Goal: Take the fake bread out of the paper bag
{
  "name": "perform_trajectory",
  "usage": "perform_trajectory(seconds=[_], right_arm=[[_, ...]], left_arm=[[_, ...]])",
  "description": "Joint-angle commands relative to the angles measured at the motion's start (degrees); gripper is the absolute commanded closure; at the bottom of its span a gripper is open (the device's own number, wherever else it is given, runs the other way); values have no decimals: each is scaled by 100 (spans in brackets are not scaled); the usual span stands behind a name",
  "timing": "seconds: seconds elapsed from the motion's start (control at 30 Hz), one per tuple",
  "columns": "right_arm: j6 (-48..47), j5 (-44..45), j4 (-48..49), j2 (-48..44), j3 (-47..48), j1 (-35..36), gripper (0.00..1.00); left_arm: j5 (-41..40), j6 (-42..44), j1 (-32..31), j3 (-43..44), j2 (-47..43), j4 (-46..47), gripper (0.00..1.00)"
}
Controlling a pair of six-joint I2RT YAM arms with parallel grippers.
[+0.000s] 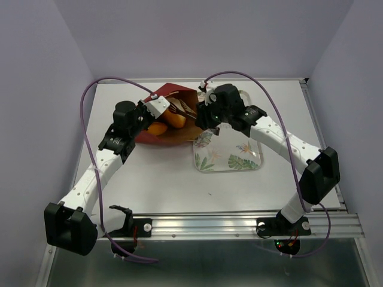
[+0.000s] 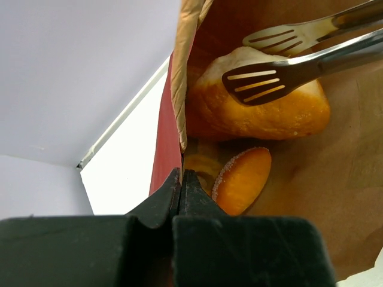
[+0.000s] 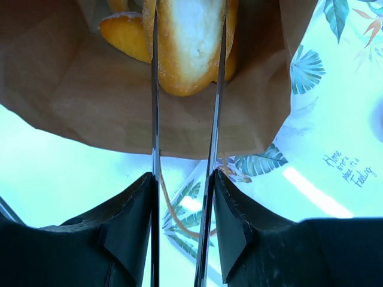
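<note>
The dark red paper bag (image 1: pixel 173 136) lies on its side, mouth toward the right arm. My left gripper (image 1: pixel 163 106) is shut on the bag's rim (image 2: pixel 182 89), its fingertips (image 2: pixel 181 173) pinching the paper and holding the mouth open. My right gripper (image 1: pixel 201 116) is shut on metal tongs (image 3: pixel 155 119), whose slotted blades (image 2: pixel 263 81) reach into the bag on either side of an oblong golden loaf (image 3: pixel 188 42), which also shows in the left wrist view (image 2: pixel 257 116). A smaller orange bread piece (image 2: pixel 242 179) lies beneath it inside the bag. Other pieces are hidden.
The leaf-patterned rectangular tray (image 1: pixel 239 161) lies just right of the bag, under the right arm, and shows in the right wrist view (image 3: pixel 335 119). A thin loop handle (image 3: pixel 173 215) of the bag hangs over the tray's edge.
</note>
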Motion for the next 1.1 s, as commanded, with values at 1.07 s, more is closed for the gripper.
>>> perform_trajectory(seconds=[1.07], right_arm=[[681,2761,-1492,-2526,-523,61,99]], left_arm=[[-30,92,-37,192,-109,402,100]])
